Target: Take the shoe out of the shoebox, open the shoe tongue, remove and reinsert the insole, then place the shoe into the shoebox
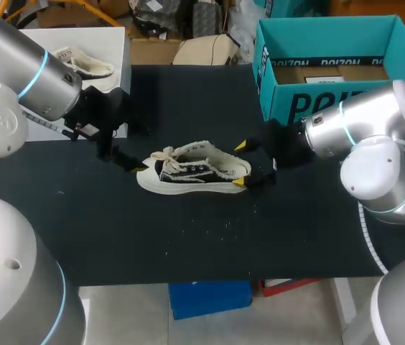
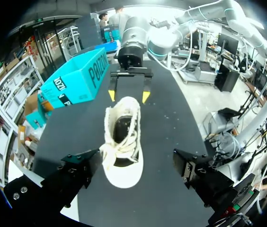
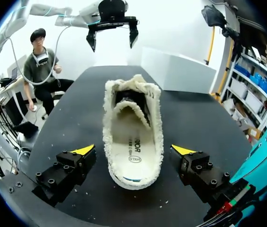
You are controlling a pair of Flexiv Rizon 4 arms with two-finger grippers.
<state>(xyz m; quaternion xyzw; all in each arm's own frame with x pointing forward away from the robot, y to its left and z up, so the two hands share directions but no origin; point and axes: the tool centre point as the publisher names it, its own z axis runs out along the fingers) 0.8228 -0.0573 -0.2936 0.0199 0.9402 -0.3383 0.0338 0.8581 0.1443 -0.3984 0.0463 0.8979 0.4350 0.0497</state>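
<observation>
A black and cream low sneaker (image 1: pixel 195 172) lies on its sole in the middle of the black table (image 1: pixel 188 244), toe towards my left arm. My right gripper (image 1: pixel 242 165) is open, its yellow tips on either side of the heel with gaps. In the right wrist view the shoe (image 3: pixel 133 137) shows a white insole (image 3: pixel 134 146) and a raised tongue (image 3: pixel 131 101) between my right gripper (image 3: pixel 133 153). My left gripper (image 2: pixel 138 175) is open at the laced toe (image 2: pixel 121 156), apart from it. The teal shoebox (image 1: pixel 332 65) stands open at the back right.
A white box (image 1: pixel 80 61) with a second shoe in it stands at the back left, behind my left arm. The near half of the table is bare black mat with small crumbs.
</observation>
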